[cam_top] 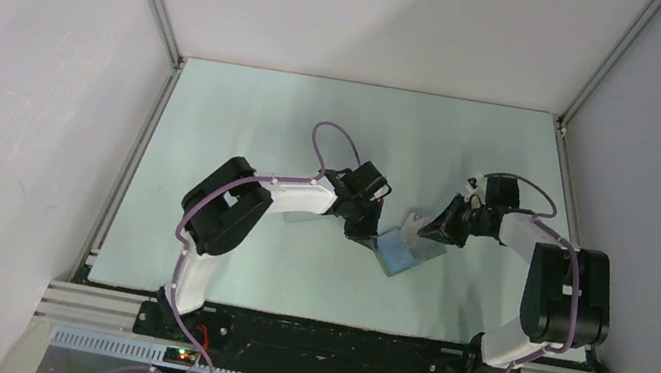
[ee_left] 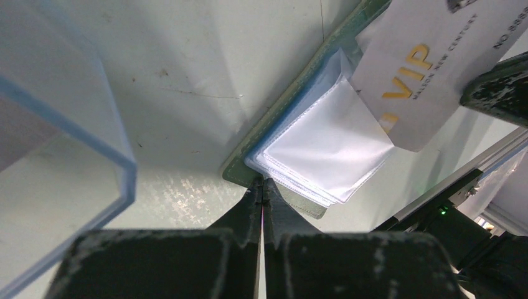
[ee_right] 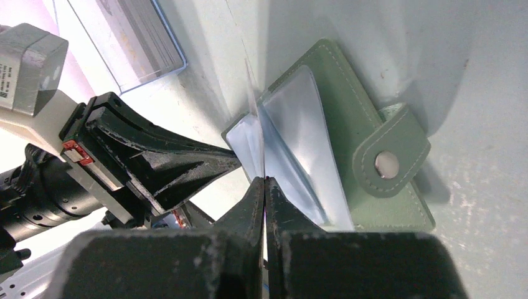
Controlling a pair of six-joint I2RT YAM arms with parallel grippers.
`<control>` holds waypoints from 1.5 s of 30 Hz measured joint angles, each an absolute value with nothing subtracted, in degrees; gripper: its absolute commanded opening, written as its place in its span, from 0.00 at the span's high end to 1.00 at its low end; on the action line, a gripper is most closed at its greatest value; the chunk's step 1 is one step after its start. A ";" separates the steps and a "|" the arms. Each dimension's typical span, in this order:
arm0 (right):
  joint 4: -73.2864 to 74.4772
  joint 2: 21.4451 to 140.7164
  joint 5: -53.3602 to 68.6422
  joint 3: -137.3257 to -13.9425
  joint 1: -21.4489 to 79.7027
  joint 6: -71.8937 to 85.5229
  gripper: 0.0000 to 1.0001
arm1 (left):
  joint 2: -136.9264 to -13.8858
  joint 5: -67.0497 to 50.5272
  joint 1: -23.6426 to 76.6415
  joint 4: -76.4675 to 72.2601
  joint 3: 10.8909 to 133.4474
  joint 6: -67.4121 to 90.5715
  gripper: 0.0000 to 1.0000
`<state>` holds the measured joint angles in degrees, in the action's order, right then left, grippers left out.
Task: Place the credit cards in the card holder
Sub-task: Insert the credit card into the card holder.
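Observation:
The card holder (cam_top: 401,256) lies open on the table, green-grey outside (ee_right: 348,106) with clear sleeves (ee_left: 324,146) inside. My left gripper (ee_left: 263,182) is shut, its tips resting against the holder's near corner (ee_left: 235,171); nothing shows between them. My right gripper (ee_right: 266,179) is shut on a white credit card (ee_left: 423,68) printed "VIP", seen edge-on (ee_right: 252,106) in the right wrist view. The card tilts down, its lower corner at the sleeves' opening. In the top view the two grippers (cam_top: 367,233) (cam_top: 434,226) face each other across the holder.
A clear plastic case (ee_right: 124,43) holding more cards stands just left of the card holder, close beside my left gripper (ee_right: 187,165). Its blue-tinted wall (ee_left: 68,143) fills the left of the left wrist view. White enclosure walls ring the table (cam_top: 244,132).

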<state>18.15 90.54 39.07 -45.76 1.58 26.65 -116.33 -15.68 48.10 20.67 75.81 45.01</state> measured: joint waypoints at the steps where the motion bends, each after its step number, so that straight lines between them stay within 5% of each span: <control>1: 18.22 90.30 39.03 -45.76 1.32 26.41 1.00 | -116.33 -15.66 48.10 20.67 75.79 45.01 1.00; 10: 19.59 85.60 37.19 -45.76 -1.02 24.32 1.00 | -115.35 -15.31 48.25 18.96 74.28 44.86 0.96; 16: 21.15 80.18 36.34 -45.76 -1.48 22.61 1.00 | -111.20 -13.82 49.15 22.04 71.48 42.98 0.63; 22: 25.21 76.69 36.80 -45.78 -1.45 20.64 1.00 | -101.54 -14.02 48.31 22.48 71.24 42.30 0.41; 28: 28.93 71.90 40.91 -45.78 -1.02 19.42 1.00 | -94.21 -20.40 44.58 11.18 66.83 44.60 0.31; 38: 27.90 63.26 53.19 -45.78 7.35 23.81 1.00 | -93.12 -34.74 41.50 -12.82 56.62 54.26 0.31; 45: 26.37 63.05 56.01 -45.78 9.30 27.20 1.00 | -93.49 -39.92 41.56 -26.30 55.13 60.58 0.57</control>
<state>26.37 63.05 56.01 -45.78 9.30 27.20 -93.49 -39.92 41.56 -26.30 55.13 60.58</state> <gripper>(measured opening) 0.009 0.536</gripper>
